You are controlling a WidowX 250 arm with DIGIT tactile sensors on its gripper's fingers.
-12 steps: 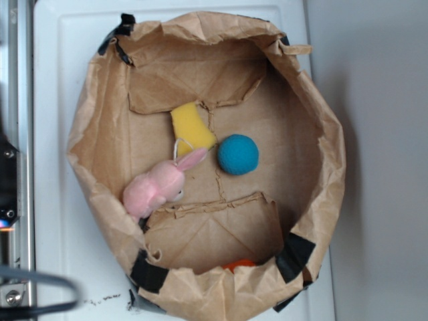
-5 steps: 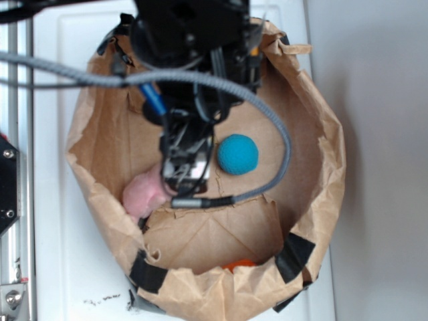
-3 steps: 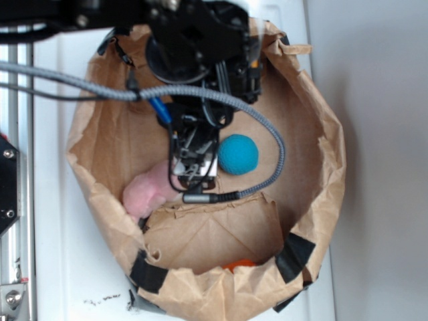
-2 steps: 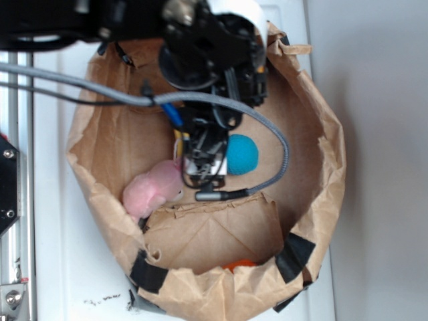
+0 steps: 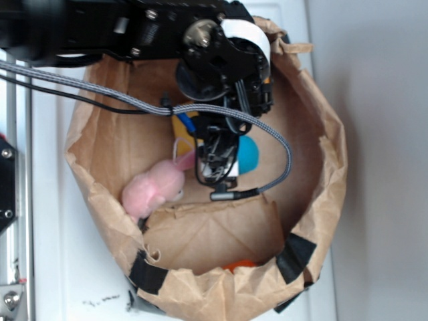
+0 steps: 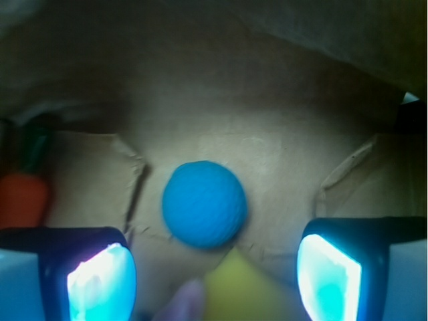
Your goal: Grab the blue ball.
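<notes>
The blue ball (image 6: 204,204) lies on the floor of a brown paper bag. In the exterior view only its right side (image 5: 249,154) shows, beside the arm. My gripper (image 5: 217,164) hangs inside the bag just left of the ball, above it. In the wrist view my gripper (image 6: 214,277) is open and empty, its two glowing pads (image 6: 101,281) wide apart, with the ball ahead between them and apart from both.
A pink plush bunny (image 5: 155,187) lies left of the gripper. A yellow sponge wedge (image 6: 244,291) lies just before the ball. An orange carrot-like thing (image 6: 21,199) sits at the left. The crumpled bag walls (image 5: 321,167) ring everything; a grey cable (image 5: 267,134) loops over the floor.
The arm came in from the left and moved right across the bag, from over the bunny to the ball's left side, now covering part of the ball. The ball has not moved.
</notes>
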